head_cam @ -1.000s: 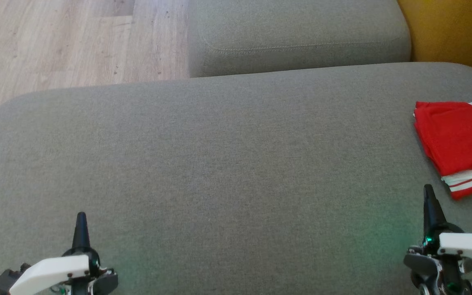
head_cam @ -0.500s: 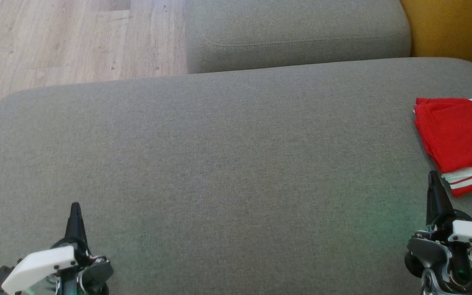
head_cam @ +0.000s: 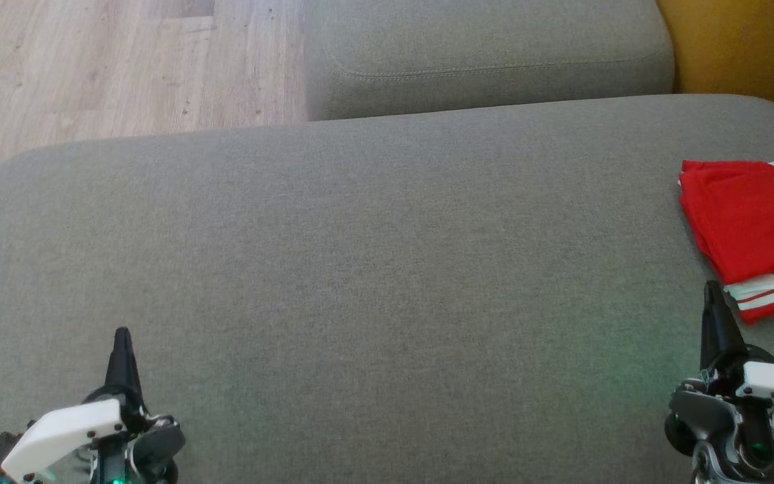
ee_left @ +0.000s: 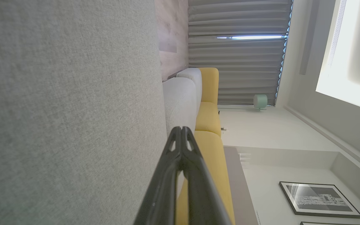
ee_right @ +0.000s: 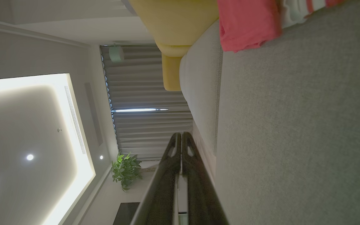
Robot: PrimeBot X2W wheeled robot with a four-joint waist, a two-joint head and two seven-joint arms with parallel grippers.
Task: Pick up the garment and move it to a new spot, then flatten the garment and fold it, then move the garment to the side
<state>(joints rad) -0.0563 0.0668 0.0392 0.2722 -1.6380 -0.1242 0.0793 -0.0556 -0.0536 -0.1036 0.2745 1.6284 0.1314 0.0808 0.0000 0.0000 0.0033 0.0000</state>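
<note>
Head view puts the left gripper (head_cam: 121,336) at the lower left, its 2 dark fingers pressed together into 1 point, clenched on nothing above bare fabric. The right gripper (head_cam: 713,290) at the lower right is clenched the same way and empty, its tip close to the striped corner of the garment (head_cam: 750,222). In the left wrist view the left gripper's fingertips (ee_left: 181,129) meet with no gap. In the right wrist view the right gripper's (ee_right: 181,135) do too, with grey cloth showing between them and the garment (ee_right: 248,25).

Both grippers hang over the wide grey seat cushion (head_cam: 387,269). The garment lies on the far right of that cushion, partly cut off by the picture's edge. It is bright red and folded into a compact, layered stack, with white stripes along its near edge and white trim at its far corner.

Beyond sit a 2nd grey cushion (head_cam: 488,54), a yellow cushion (head_cam: 743,47) and a pale wood floor (head_cam: 91,67).
</note>
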